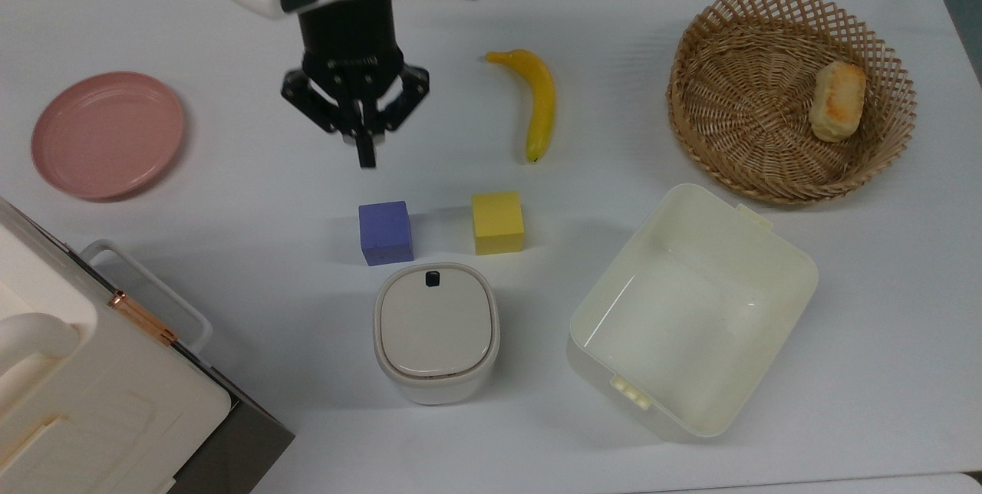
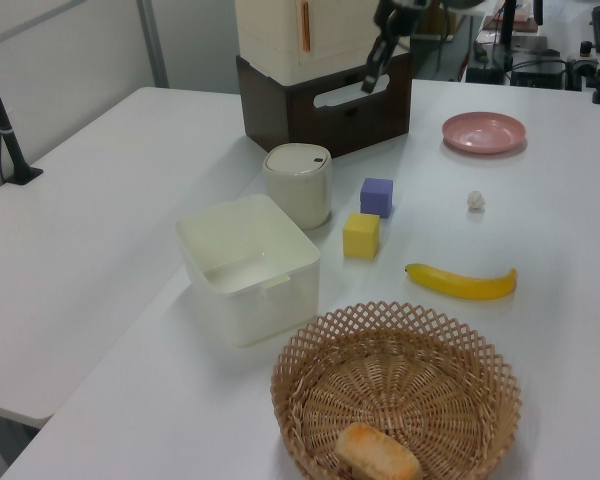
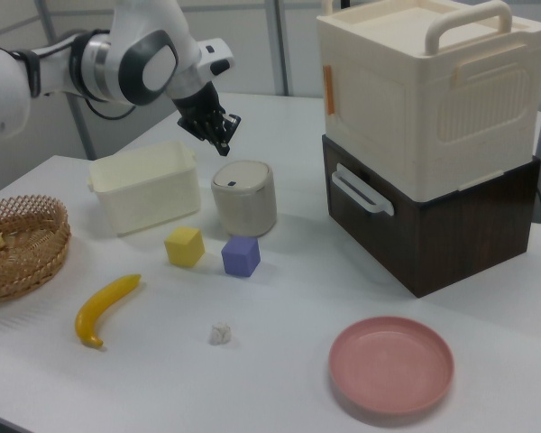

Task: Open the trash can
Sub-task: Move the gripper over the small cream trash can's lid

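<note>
Well, the bin (image 1: 436, 333) sits shut on the tabletop (image 1: 230, 195) just below the purple cube (image 1: 385, 232): smooth white rounded-square plastic, beige-grey lid, tiny black button (image 1: 433, 278). The jaws (image 1: 367, 153), pressed together, hang above.

My arm reaches out above the table with the wrist bent down; my gripper (image 1: 367, 159) (image 2: 368, 84) (image 3: 224, 145) points downward, fingers pressed together, holding nothing.

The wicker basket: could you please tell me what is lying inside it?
A single golden-brown bread roll lies inside the wicker basket, near the rim on the top view's right. The rest of the woven floor is bare. Whatever is under the roll is covered.
</note>
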